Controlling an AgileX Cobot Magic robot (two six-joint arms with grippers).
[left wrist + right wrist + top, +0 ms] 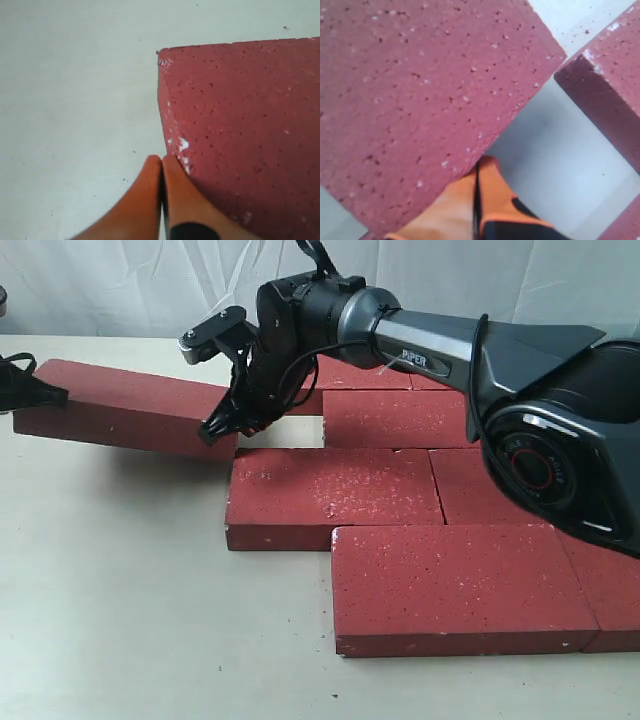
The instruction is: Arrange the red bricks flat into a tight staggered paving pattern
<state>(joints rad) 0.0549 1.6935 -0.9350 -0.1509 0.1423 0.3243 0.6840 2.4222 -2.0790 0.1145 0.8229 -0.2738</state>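
Carrying the loose brick between my two closed grippers, as far as I can judge.

Outside camera: the loose brick is held up off the table at the open end of the laid bricks, slanted to their rows and not yet in the pattern. My left gripper sits at its end away from the paving. My right gripper is at the end next to the paving. A patch of bare table shows between that end and the back-row brick. That end may be touching a laid brick's corner; cannot tell.

Left wrist camera: my left fingers are pressed together with nothing between them, tips touching the loose brick's side just beside a corner.

Right wrist camera: my right fingers are also closed on nothing, tips against the loose brick's edge near a corner. Past that corner is bare table, then a neighbour brick, apart from the loose one.

Risks, my guess:
- Both contacts sit close to corners, so the loose brick could spin between my grippers.
- Closed tips on a rough edge can slip off.
- If the end by the paving catches a laid brick's corner, it may jam, climb on top, or shove the laid rows apart.
- Setting the brick down askew would leave a wedge-shaped joint.
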